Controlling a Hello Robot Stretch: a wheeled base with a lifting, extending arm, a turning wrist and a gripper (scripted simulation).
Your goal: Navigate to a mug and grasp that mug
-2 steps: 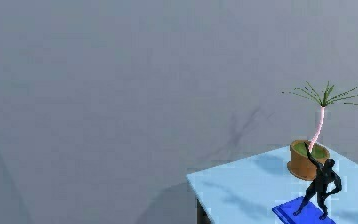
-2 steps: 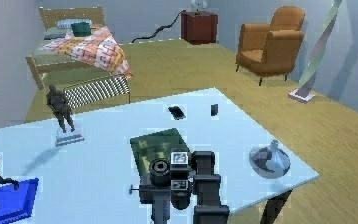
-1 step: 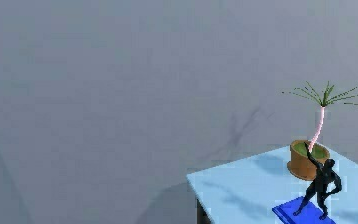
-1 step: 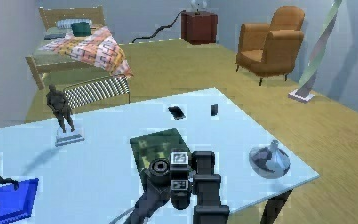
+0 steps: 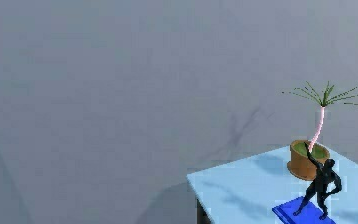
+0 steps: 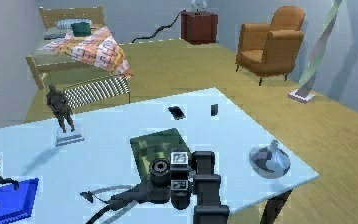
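My arm rises from the bottom edge of the arm side view over a light blue table (image 6: 107, 130). The gripper (image 6: 92, 197) points toward that view's left, its thin fingers over bare tabletop, and it holds nothing. Behind the gripper's body lies a dark green flat box (image 6: 152, 150). Farther out on the table lie a small black flat object (image 6: 176, 111) and a small dark upright block (image 6: 215, 107). A grey dish with a knob (image 6: 270, 160) sits near the table's right edge.
A dark figurine (image 6: 59, 108) and a dark statue on a blue base (image 5: 312, 195) stand on the table beside a potted plant (image 5: 312, 150). Beyond the table are a bed (image 6: 77, 45), a red cabinet (image 6: 200, 25) and an orange armchair (image 6: 272, 45). A grey wall (image 5: 107, 90) is ahead.
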